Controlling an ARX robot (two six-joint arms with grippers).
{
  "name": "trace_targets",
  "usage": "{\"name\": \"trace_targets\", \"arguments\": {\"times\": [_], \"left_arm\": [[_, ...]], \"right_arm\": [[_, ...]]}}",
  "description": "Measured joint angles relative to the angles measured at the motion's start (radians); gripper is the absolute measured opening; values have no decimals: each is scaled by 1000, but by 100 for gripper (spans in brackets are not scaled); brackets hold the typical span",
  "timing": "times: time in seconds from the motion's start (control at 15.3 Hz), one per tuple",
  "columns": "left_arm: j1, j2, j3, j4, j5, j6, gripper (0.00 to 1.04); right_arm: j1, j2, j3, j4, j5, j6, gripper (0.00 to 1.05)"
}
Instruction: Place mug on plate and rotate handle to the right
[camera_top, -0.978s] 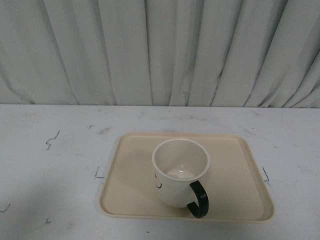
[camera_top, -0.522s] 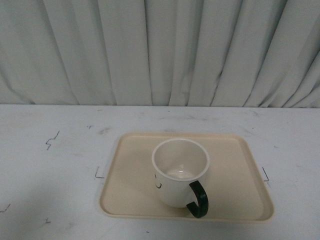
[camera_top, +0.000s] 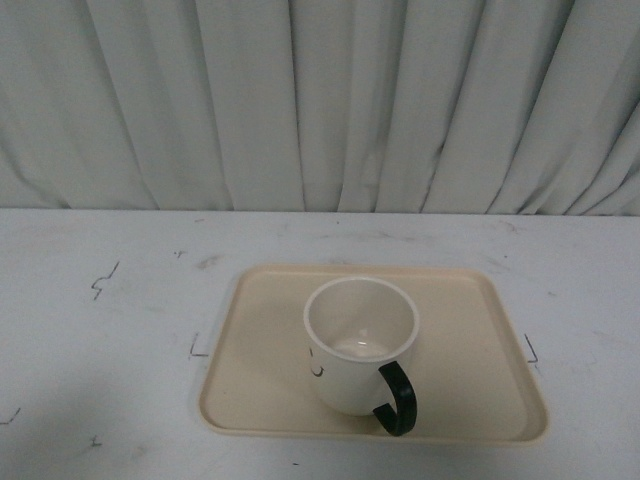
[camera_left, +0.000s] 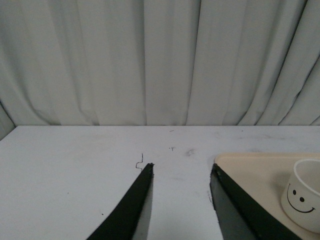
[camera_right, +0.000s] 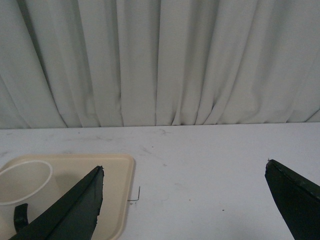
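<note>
The white mug (camera_top: 358, 345) stands upright on the beige plate (camera_top: 470, 330) in the front view. Its black handle (camera_top: 396, 398) points toward the near right, and part of the smiley face shows on its left side. Neither arm shows in the front view. In the left wrist view my left gripper (camera_left: 181, 170) is open and empty over the table, left of the plate (camera_left: 250, 167) and mug (camera_left: 302, 195). In the right wrist view my right gripper (camera_right: 184, 167) is wide open and empty, right of the plate (camera_right: 115, 175); the mug (camera_right: 22, 182) and its handle (camera_right: 20, 215) show at the edge.
The white table (camera_top: 100, 330) carries small black corner marks (camera_top: 197, 350) around the plate. A pleated grey curtain (camera_top: 320, 100) closes off the far edge of the table.
</note>
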Motion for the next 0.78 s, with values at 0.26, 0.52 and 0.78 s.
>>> {"name": "trace_targets", "arguments": {"times": [0.26,0.52,0.78], "left_arm": [[0,0,0,0,0,0,82],[0,0,0,0,3,0,98],[0,0,0,0,0,0,98]], "right_arm": [[0,0,0,0,0,0,98],[-117,216,134,-274,-216,16,98],[-39,623,386,-194,-240,-78,98]]}}
